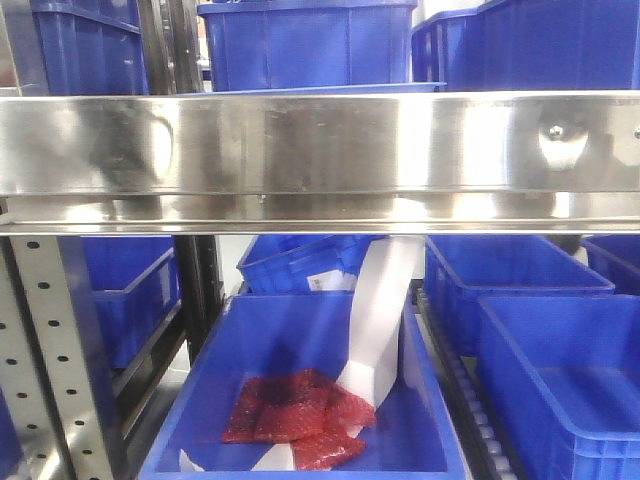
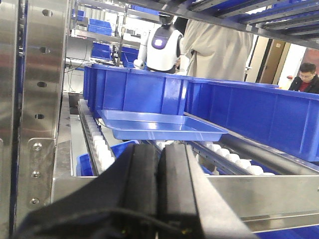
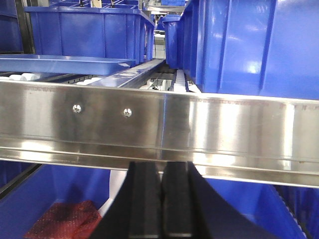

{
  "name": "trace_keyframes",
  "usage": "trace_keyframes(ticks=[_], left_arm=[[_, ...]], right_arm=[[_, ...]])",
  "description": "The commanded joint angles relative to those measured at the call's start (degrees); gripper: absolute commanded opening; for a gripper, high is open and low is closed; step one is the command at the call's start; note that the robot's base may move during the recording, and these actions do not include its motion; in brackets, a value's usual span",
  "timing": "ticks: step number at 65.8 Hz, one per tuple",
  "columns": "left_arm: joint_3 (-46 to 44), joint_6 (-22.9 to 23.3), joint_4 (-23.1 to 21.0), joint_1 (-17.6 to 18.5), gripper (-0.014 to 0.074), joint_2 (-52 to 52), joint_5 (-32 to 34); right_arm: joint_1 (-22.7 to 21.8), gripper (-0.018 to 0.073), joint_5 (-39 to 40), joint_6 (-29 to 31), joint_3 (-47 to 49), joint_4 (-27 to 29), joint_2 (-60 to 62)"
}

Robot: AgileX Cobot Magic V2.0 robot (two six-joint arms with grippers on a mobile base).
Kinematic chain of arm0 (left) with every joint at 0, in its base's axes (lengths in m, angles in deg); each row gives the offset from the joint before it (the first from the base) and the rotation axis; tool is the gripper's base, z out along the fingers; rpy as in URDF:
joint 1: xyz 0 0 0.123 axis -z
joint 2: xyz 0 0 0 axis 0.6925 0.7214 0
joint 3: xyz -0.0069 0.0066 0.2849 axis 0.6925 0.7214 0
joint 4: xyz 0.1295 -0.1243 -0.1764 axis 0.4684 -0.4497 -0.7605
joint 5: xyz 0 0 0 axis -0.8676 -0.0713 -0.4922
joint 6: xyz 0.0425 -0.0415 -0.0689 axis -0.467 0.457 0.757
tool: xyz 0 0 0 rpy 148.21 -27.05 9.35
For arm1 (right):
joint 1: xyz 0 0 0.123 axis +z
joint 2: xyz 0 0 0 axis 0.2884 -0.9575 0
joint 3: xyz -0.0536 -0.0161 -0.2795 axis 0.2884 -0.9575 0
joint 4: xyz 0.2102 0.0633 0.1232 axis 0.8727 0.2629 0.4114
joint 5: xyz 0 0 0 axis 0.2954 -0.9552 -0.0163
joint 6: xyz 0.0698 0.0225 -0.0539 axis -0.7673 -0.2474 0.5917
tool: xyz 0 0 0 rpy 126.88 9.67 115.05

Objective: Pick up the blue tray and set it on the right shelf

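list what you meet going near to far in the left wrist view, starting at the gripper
closed black left gripper → shiny steel front rail of the shelf → shallow light-blue plastic tray on white rollers → deep dark-blue plastic bin → white humanoid robot

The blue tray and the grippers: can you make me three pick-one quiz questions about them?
1. Where is the tray?
A. on the shelf rollers
B. on the floor
C. in a gripper

2. What colour is the stuff in the bin below the rail?
A. green
B. red
C. yellow

3. How is the left gripper?
A. wide open
B. holding the tray
C. shut, empty

Answers:
1 A, the tray sits on the white rollers in front of the deep bins.
2 B, a red mesh pile lies in the bin.
3 C, its fingers press together with nothing between; the right gripper looks the same.
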Motion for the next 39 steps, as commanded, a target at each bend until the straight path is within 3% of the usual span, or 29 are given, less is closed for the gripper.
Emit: trace_keyframes(ticks=[1,21,29,31,34,39], left_arm=[[-1.65,0.28,0.16,0.00,-0.0048,0.41,4.74],[-1.65,0.28,0.16,0.00,-0.0048,0.41,4.74],[-1.41,-0.10,-3.62,-0.80,-0.0048,0.15,2.96],[-1.32,-2.33,-4.94,-1.36,-0.0048,0.15,1.80],[-1.32,-10.20,-7.95,-2.71,-0.0048,0.04,-0.01],[-1.32,-25.95,-19.26,-5.97,-0.0048,-0.78,-3.45]], right_arm=[[-0.41,0.0055,4.42,0.67,1.35,-0.63,1.22],[-0.41,0.0055,4.42,0.67,1.35,-0.63,1.22],[-0.41,0.0055,4.42,0.67,1.35,-0.63,1.22],[-0.41,0.0055,4.42,0.67,1.35,-0.63,1.22],[-0.41,0.0055,4.42,0.67,1.35,-0.63,1.22],[-0.41,0.0055,4.42,0.67,1.35,-0.63,1.22]])
